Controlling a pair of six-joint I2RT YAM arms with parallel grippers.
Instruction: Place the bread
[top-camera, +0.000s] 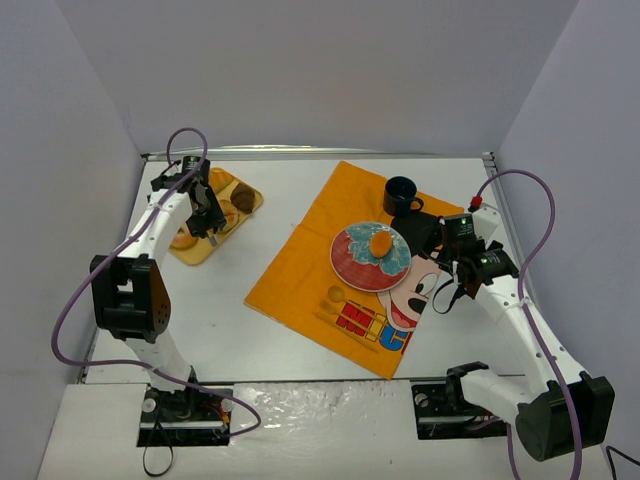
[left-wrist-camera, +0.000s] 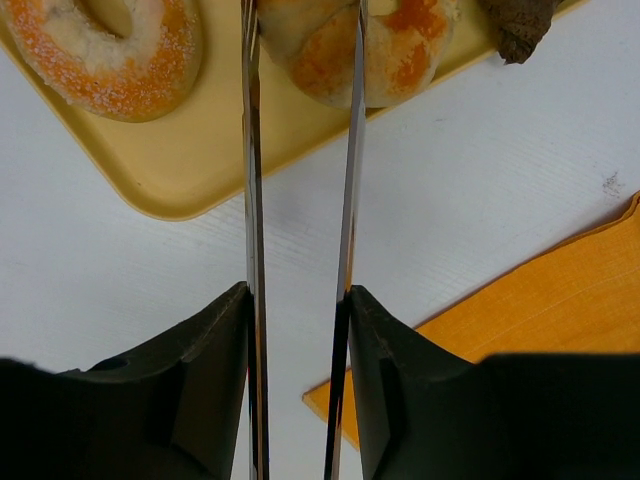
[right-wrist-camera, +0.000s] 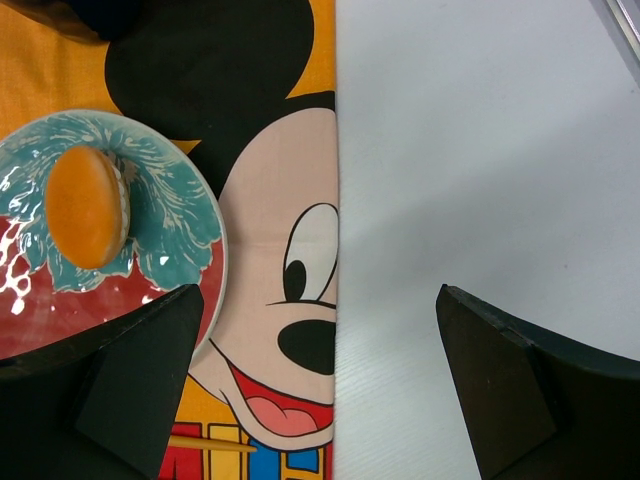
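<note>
A yellow tray (left-wrist-camera: 190, 160) holds a sugared ring donut (left-wrist-camera: 110, 50), an orange-glazed bun (left-wrist-camera: 410, 50) and a dark brown bread (left-wrist-camera: 520, 25). My left gripper (left-wrist-camera: 303, 10) hangs over the bun with its thin metal fingers a narrow gap apart; the bun is wider than the gap and the tips run out of frame. In the top view the left gripper (top-camera: 208, 220) is over the tray (top-camera: 197, 250). A red and teal plate (top-camera: 350, 268) on the orange mat (top-camera: 295, 275) holds an orange bread (top-camera: 381, 242). My right gripper (right-wrist-camera: 320, 310) is open wide and empty over the mat's right edge.
A dark blue mug (top-camera: 401, 194) stands on the mat behind the plate. A yellow utensil (top-camera: 335, 295) lies on the mat in front of the plate. The right gripper (top-camera: 447, 272) sits right of the plate. Walls close in on three sides.
</note>
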